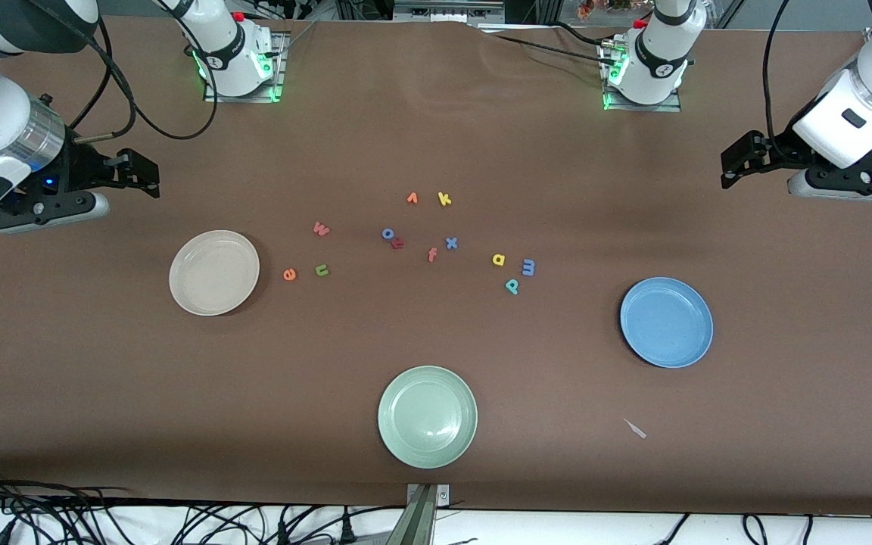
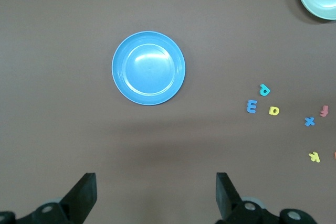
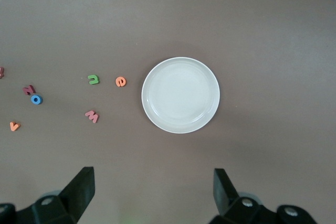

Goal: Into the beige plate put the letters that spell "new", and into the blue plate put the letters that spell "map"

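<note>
A: Plates first: beige plate (image 1: 214, 272) lies toward the right arm's end of the surface (image 1: 436, 113), blue plate (image 1: 666, 322) toward the left arm's end, both bare.

B: And the arms?

A: Right gripper (image 1: 133, 172) and left gripper (image 1: 742, 159) hang over bare surface, fingers spread, holding nothing.

B: Letters?

A: Between the plates: green n (image 1: 322, 269), orange e (image 1: 289, 274), pinkish-red w (image 1: 321, 228) near beige; periwinkle m (image 1: 528, 266), yellow a (image 1: 498, 260), teal p (image 1: 512, 285) toward blue.
</note>
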